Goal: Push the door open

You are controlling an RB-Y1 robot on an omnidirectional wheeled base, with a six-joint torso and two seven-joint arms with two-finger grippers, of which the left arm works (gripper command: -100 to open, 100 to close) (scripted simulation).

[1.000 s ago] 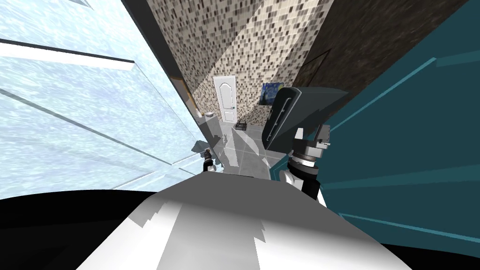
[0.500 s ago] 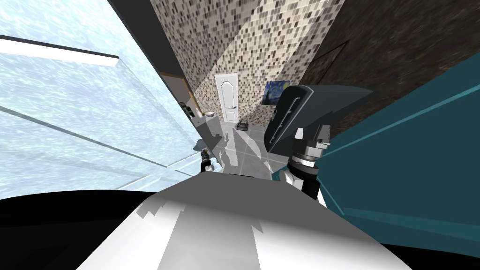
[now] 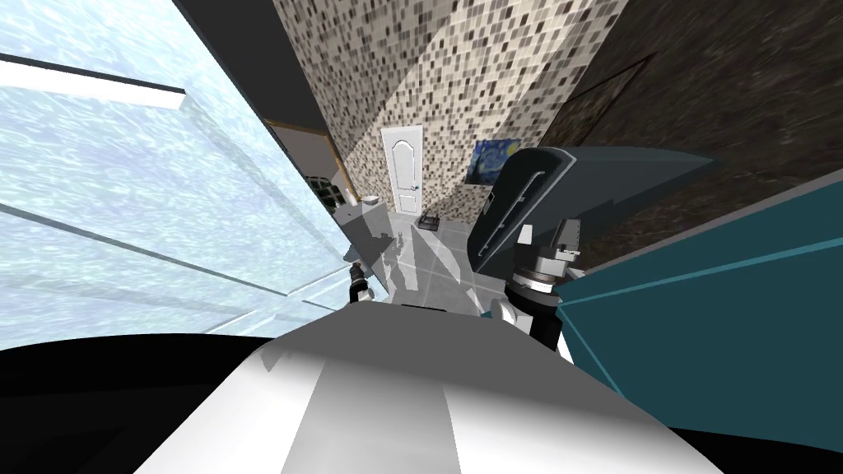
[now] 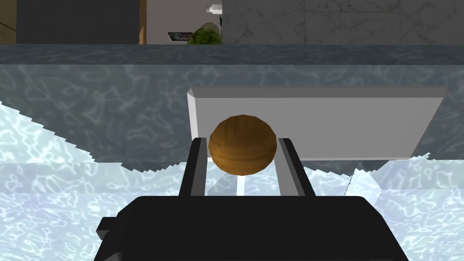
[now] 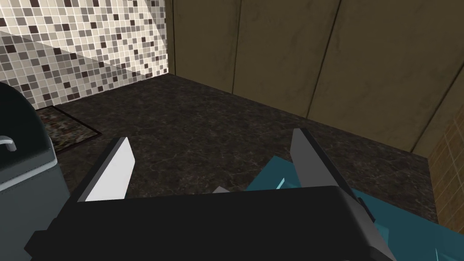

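The door (image 3: 123,206) is a pale blue, water-patterned slab that runs along my left side in the head view. Its round brown knob (image 4: 242,149) sits on a grey plate (image 4: 340,127) fixed to the door's face. The left gripper (image 4: 242,141) pinches this knob, one finger pressed to each side. In the head view that gripper (image 3: 360,271) shows small and dark against the door's near edge.

The right gripper (image 3: 546,233) is raised beside a teal panel (image 3: 724,288) on my right, with its fingers (image 5: 113,167) spread wide and holding nothing. Just ahead of it stands a dark grey rounded unit (image 3: 527,206) with a rail on its front. Behind that is a dark marbled wall (image 3: 724,90).

Past the door a grey tiled floor (image 3: 436,247) leads to a mosaic wall (image 3: 461,74). There a white door (image 3: 403,169) is shut, and a blue painting (image 3: 492,160) hangs beside it.
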